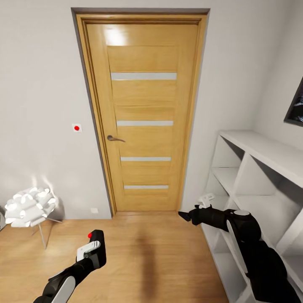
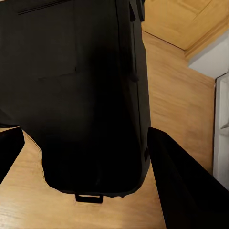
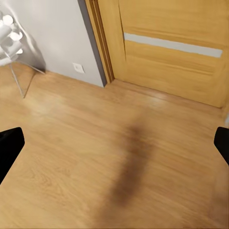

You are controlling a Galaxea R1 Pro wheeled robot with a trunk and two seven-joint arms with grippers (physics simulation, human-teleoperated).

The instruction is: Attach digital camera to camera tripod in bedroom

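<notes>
Right gripper's jaws hang wide, holding nothing; left gripper point(image 1: 93, 244) holds the digital camera. Robot's facing a shut door point(image 1: 143, 118), no tripod in view; attaching's left to do.

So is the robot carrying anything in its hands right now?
Yes. The right gripper is open over bare wood floor, and the left gripper's fingers have the digital camera held between them.

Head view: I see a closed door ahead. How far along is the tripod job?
The camera is picked up, but not yet on the tripod. The wooden door is shut, its handle untouched. The left gripper holds the camera, and the right gripper hangs free above the wood floor beside the white shelf unit. Finding the tripod, then attaching, remains.
</notes>
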